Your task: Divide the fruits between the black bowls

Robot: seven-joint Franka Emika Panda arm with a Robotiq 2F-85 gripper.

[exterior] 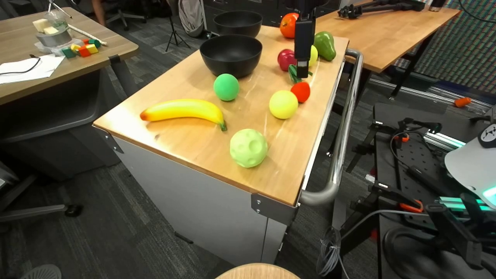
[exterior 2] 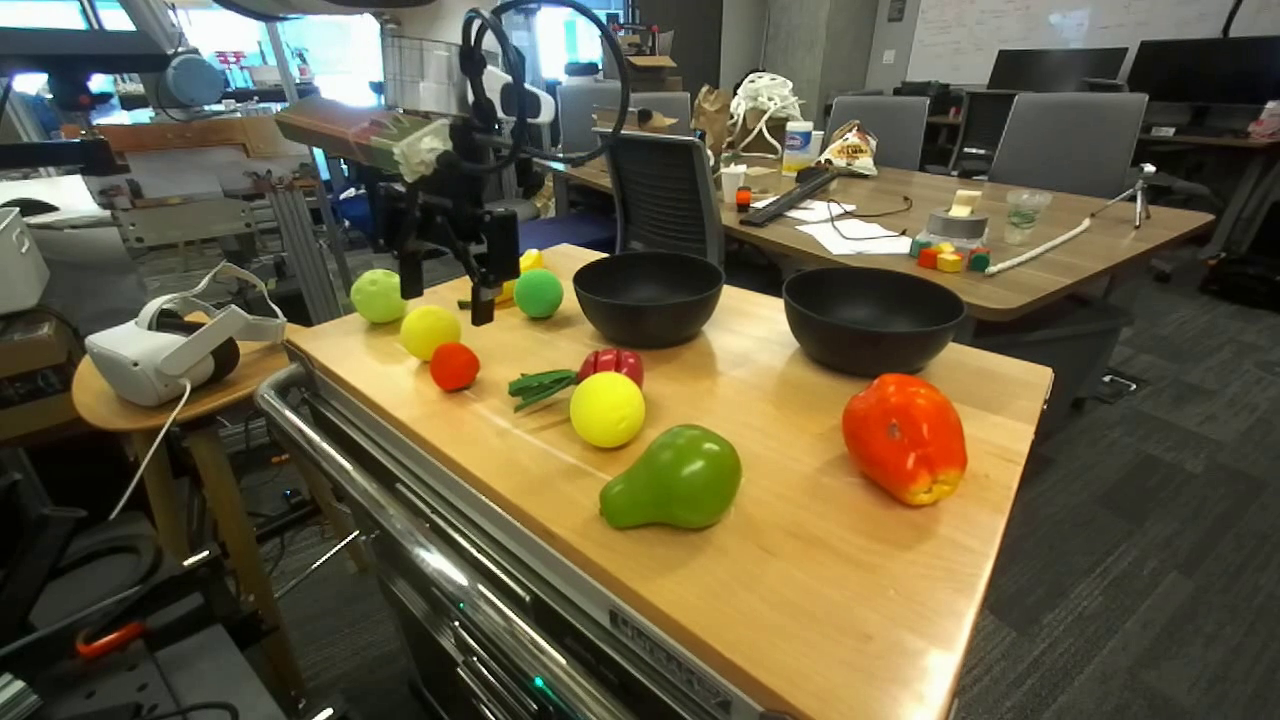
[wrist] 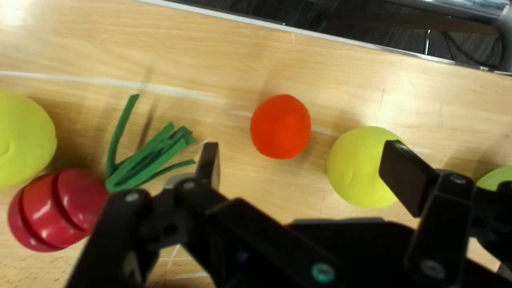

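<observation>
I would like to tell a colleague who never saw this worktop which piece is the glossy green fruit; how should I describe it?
Find the wooden worktop and the tubular metal rail along its side. Near that rail, beside a yellow ball, lies the glossy green fruit. Unlike that ball, it is pear-shaped, tapering to one end.

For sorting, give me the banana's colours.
Yellow banana, brownish tip, green stem; clearest in an exterior view.

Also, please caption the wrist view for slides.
Open gripper above the table: red ball in plain sight, one yellow ball partly hidden.
</observation>
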